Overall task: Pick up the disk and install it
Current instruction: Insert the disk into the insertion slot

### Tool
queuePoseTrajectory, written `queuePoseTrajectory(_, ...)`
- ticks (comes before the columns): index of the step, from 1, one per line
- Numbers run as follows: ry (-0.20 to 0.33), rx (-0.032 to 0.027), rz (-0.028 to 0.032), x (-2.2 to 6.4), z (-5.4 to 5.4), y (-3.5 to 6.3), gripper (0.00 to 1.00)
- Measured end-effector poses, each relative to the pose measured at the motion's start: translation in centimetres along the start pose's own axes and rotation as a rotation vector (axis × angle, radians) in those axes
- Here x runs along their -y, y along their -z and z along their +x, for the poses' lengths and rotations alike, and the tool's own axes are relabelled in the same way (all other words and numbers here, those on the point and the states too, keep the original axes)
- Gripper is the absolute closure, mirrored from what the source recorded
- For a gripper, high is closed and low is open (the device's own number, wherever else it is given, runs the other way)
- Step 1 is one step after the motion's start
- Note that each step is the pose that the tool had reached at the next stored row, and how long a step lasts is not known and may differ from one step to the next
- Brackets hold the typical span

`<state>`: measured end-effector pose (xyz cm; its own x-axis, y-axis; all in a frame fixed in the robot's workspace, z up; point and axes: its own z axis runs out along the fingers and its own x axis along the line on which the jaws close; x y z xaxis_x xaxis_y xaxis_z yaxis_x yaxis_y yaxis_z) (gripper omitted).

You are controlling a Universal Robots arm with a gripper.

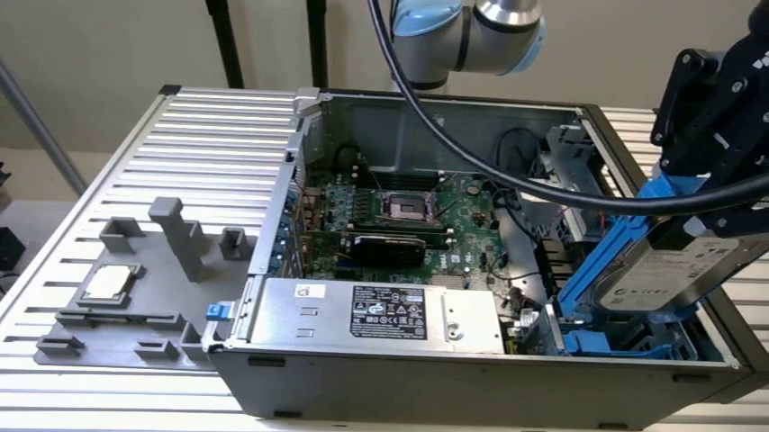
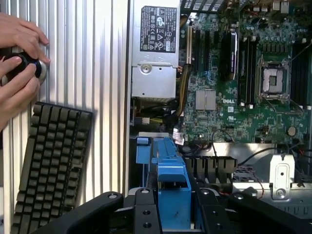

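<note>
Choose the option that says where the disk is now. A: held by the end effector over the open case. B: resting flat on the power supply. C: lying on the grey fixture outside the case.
A: the disk hangs tilted in the end effector, above the open case.

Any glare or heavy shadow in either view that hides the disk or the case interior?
Exterior view: soft, even light; the disk label is pale but not washed out, and the case floor with the motherboard is shaded yet still visible. Wrist view: the ribbed table shows bright streaks, the gripper is a near-black mass, and the disk's blue frame is evenly lit.
</note>
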<state>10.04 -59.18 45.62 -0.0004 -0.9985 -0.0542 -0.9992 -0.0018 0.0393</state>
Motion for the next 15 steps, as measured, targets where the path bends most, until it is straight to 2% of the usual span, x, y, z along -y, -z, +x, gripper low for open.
queuePoseTrajectory(8, 0.012, -0.0226, 0.0006, 0.03, 0.02, -0.66, 0.67)
queuePoseTrajectory(12, 0.012, -0.0254, 0.0012, 0.03, -0.05, -0.81, 0.67)
queuePoseTrajectory(15, 0.012, -0.0254, 0.0012, 0.04, -0.22, -0.85, 0.67)
